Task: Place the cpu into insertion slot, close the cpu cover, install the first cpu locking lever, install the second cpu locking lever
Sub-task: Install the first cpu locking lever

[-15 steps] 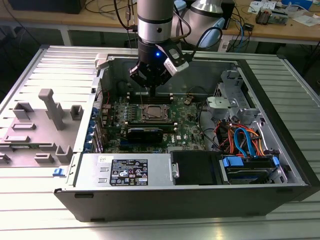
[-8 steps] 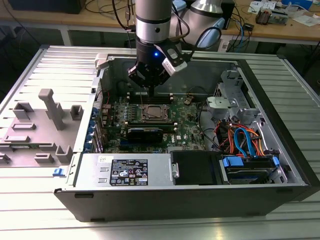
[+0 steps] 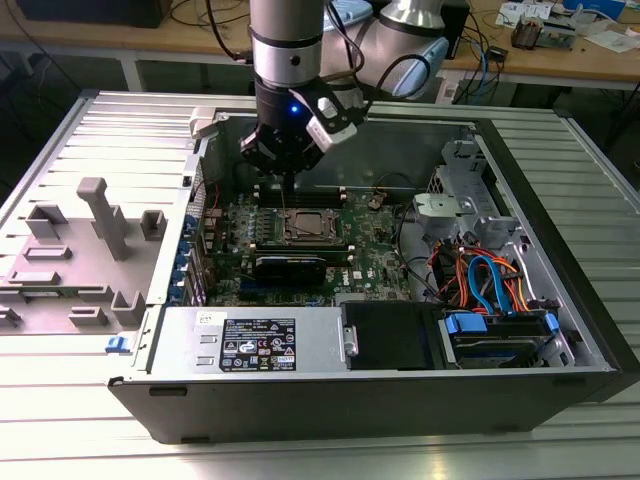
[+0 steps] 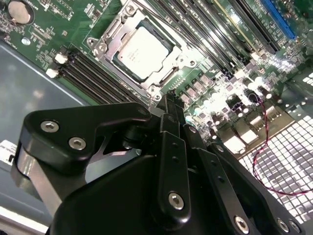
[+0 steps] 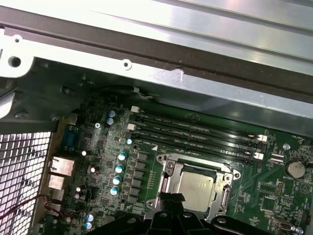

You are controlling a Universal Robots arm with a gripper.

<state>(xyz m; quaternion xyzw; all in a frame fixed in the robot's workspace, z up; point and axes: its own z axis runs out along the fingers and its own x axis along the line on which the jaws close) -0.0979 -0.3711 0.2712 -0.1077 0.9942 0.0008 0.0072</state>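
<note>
Ribbed metal desk carrying an open computer case, laid on its side so that the green motherboard faces upward and can be reached from above. A grey fixture of upright blocks stands on the desk at the exterior view's left, well apart from the work. The arm descends vertically into the case, and its gripper hangs just above the board, near the insertion slot. In the second wrist view the fingers are drawn together into a single narrow tip with nothing between them, a form judged suited to pressing on a small part, not grasping one. The tip stands just beside one corner of the socket, apart from the long black memory slots. The cpu cover lies flat over the slot, and the cpu is seated inside, its silver-grey top visible through the cover's window. Whether either locking lever is latched cannot be told.
</note>
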